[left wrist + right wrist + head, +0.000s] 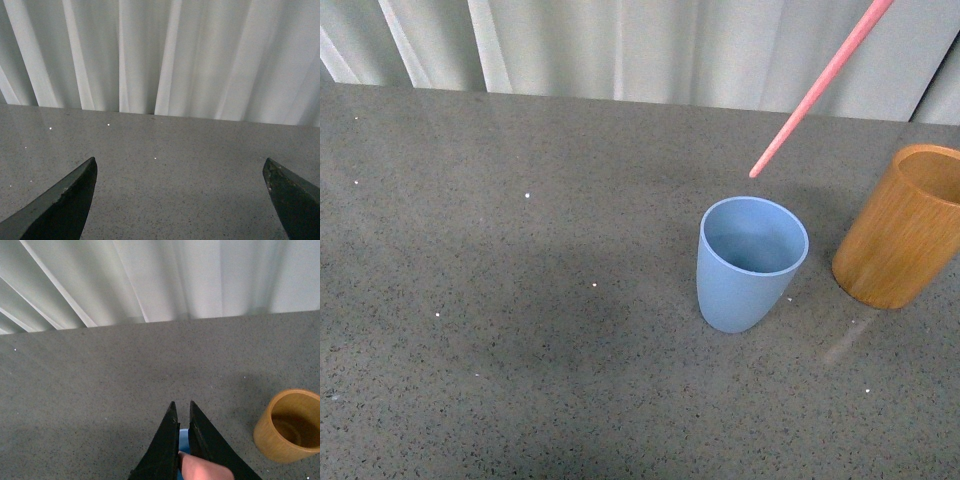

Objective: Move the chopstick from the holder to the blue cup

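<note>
Salmon-pink chopstick [815, 90] hangs tilted in the air, its narrow tip pointing down toward the blue cup [752, 262]. The holder [905, 225] stands near the cup, toward the grey worktop's [520, 300] right edge. The right gripper [181, 410] is nearly closed, clamping the chopstick's thick end. The left gripper [180, 200] is spread wide and holds nothing.
</note>
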Motion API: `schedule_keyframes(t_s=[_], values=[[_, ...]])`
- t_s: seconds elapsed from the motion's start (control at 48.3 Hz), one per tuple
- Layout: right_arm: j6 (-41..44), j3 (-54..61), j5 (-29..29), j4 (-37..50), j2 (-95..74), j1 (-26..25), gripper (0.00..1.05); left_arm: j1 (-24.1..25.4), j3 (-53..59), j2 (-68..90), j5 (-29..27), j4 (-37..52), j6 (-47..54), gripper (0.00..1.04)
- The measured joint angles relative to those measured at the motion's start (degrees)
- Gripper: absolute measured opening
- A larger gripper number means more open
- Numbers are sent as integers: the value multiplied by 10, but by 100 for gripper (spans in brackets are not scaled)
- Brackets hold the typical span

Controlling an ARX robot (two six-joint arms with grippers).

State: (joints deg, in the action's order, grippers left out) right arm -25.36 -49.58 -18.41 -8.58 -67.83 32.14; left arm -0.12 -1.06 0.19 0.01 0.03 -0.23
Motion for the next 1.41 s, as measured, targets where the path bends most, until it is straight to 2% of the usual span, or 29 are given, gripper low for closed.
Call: schedule_keyframes(t_s=[0.414, 0.891, 1.098, 1.222, 1.305, 1.409], values=[[-20, 17, -11, 0, -31, 2, 2, 0, 0, 0, 0, 0, 0, 98], [-18, 69, 15, 73, -90, -33, 3, 0, 0, 0, 0, 0, 0, 98], [-18, 88, 36, 124, -133, -52, 43, 0, 0, 0, 0, 0, 0, 98], [-19, 89, 51, 135, -130, -55, 59, 0, 0, 0, 0, 0, 0, 98], [-18, 89, 61, 138, -115, -54, 75, 0, 0, 0, 0, 0, 0, 98], [-12, 89, 61, 136, -93, -52, 89, 0, 0, 0, 0, 0, 0, 98]])
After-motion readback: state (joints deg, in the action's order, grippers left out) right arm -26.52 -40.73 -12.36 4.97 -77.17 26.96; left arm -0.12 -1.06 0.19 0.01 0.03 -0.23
